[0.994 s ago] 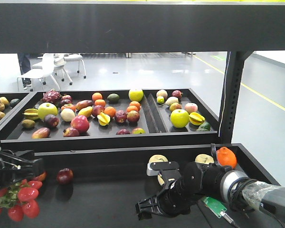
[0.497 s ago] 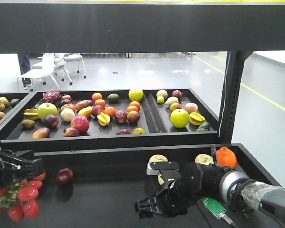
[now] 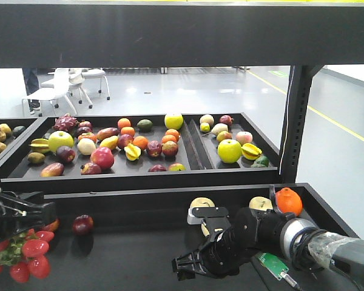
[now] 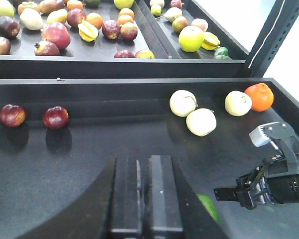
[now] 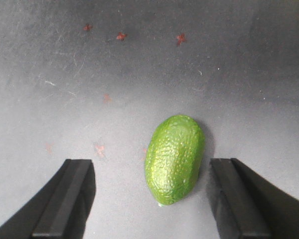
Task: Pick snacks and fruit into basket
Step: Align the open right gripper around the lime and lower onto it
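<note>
A green avocado (image 5: 174, 159) lies on the dark floor of the lower tray (image 4: 89, 164). My right gripper (image 5: 149, 199) is open around it, low over the tray, and the fruit lies nearer the right finger (image 5: 239, 199). In the left wrist view the avocado (image 4: 208, 207) peeks out behind my left gripper (image 4: 143, 194), which is shut with nothing in it. The right gripper (image 3: 183, 267) reaches leftward in the front view. The snacks and the basket are out of view.
The lower tray holds two red fruits (image 4: 56, 117), three pale apples (image 4: 201, 122), an orange (image 4: 259, 96) and strawberries (image 3: 30, 251). Behind its raised wall (image 4: 114, 67) stands an upper tray of several mixed fruits (image 3: 102, 157). A shelf post (image 3: 294, 121) rises at right.
The right gripper has edged very slightly left and up over the tray floor. Nothing else has moved.
</note>
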